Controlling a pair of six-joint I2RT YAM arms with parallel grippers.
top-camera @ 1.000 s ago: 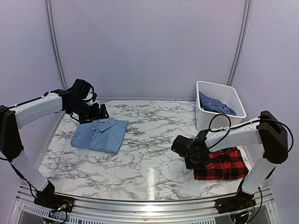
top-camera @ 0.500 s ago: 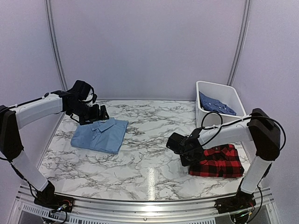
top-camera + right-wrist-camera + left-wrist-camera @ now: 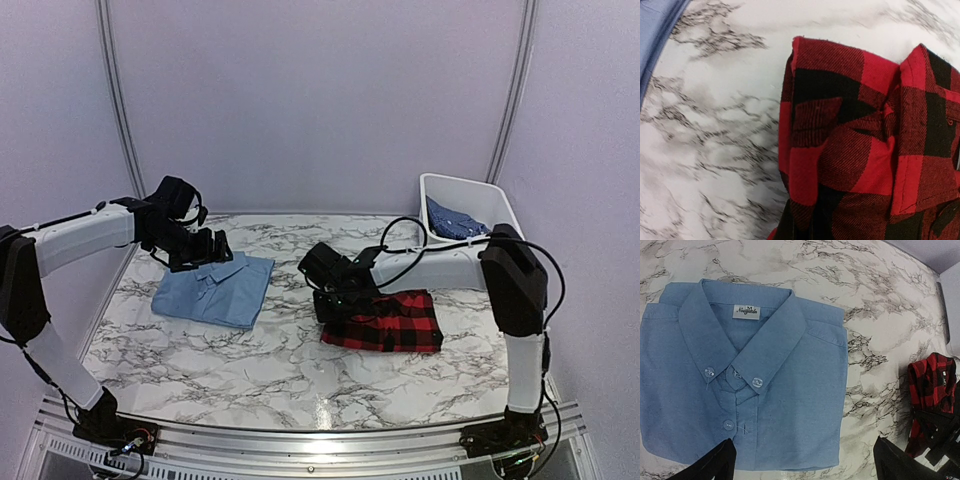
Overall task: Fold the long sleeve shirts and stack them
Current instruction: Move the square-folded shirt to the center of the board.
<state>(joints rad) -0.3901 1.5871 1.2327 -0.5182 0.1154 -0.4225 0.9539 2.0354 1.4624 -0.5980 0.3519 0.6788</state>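
Right end effector [image 3: 337, 303] clamps the plaid shirt [image 3: 392, 322]; left end effector [image 3: 208, 247] gapes over the light blue shirt [image 3: 740, 385], collar label [image 3: 746, 311] legible only wrist-side

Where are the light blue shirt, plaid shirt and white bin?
light blue shirt [image 3: 790, 405], left wrist view, front panel.
plaid shirt [image 3: 395, 325], top external view, folded middle.
white bin [image 3: 460, 192], top external view, back wall.

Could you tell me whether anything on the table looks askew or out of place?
The plaid shirt is bunched and wrinkled at its left edge, where the right gripper pinches it, unlike the flat light blue shirt. A dark blue shirt lies crumpled in the bin.
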